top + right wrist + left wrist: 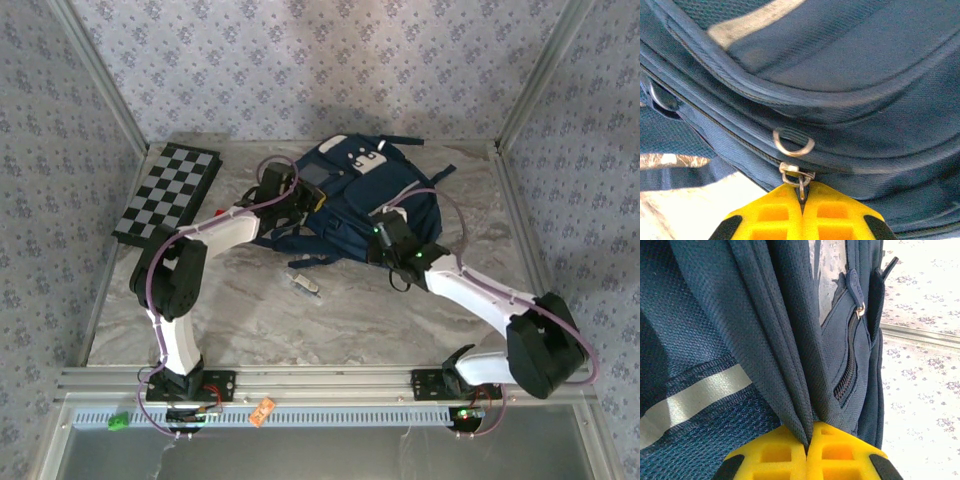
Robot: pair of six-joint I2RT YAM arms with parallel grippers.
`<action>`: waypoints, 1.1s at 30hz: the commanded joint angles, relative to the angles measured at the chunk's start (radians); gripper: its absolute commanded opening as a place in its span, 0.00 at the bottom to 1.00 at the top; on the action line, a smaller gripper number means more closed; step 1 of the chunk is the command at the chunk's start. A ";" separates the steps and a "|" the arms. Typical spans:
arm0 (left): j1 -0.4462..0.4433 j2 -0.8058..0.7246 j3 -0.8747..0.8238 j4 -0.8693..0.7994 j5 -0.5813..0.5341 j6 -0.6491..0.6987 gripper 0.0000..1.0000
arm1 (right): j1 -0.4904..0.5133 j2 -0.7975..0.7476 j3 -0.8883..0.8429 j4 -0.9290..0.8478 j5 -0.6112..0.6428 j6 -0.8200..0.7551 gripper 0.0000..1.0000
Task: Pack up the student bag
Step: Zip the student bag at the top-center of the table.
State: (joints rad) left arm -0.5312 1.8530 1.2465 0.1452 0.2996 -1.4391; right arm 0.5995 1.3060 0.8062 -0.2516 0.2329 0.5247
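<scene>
Navy student bag (345, 205), front-up, on table (250, 320)

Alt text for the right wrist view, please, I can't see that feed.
The right gripper, its yellow jaws shut, pinches the metal zipper pull of the navy student bag. A small metal ring sits just above the pull; marbled table shows lower left.

Lab cell: aluminium frame (330, 378), wallpapered panels (330, 60)

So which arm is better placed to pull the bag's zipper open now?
Right. The right fingers are shut on the metal zipper pull of the student bag. The left fingers only pinch a fold of fabric, which probably serves to steady it.
</scene>
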 commanded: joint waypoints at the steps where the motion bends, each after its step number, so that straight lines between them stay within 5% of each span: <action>1: 0.025 -0.045 0.036 0.029 -0.002 0.030 0.00 | -0.012 -0.016 0.001 -0.070 -0.078 -0.087 0.00; 5: 0.013 -0.035 0.037 0.036 -0.003 0.022 0.00 | -0.033 0.045 0.037 -0.014 -0.206 -0.123 0.00; 12: 0.007 -0.037 0.032 0.028 -0.007 0.027 0.00 | -0.065 0.126 0.070 0.011 -0.140 -0.112 0.01; 23: 0.001 -0.027 0.036 0.039 -0.010 0.017 0.00 | -0.073 0.202 0.078 0.129 -0.142 -0.112 0.16; 29: 0.005 -0.028 0.030 0.039 -0.007 0.023 0.00 | -0.071 0.196 0.088 0.147 -0.116 -0.112 0.01; 33: 0.026 -0.028 0.026 0.032 0.007 0.038 0.00 | -0.068 0.136 0.079 0.077 -0.062 -0.126 0.00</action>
State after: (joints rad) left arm -0.5179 1.8530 1.2465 0.1375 0.2699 -1.4296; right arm 0.5373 1.4956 0.8558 -0.1684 0.0967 0.4240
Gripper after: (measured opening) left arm 0.045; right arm 0.051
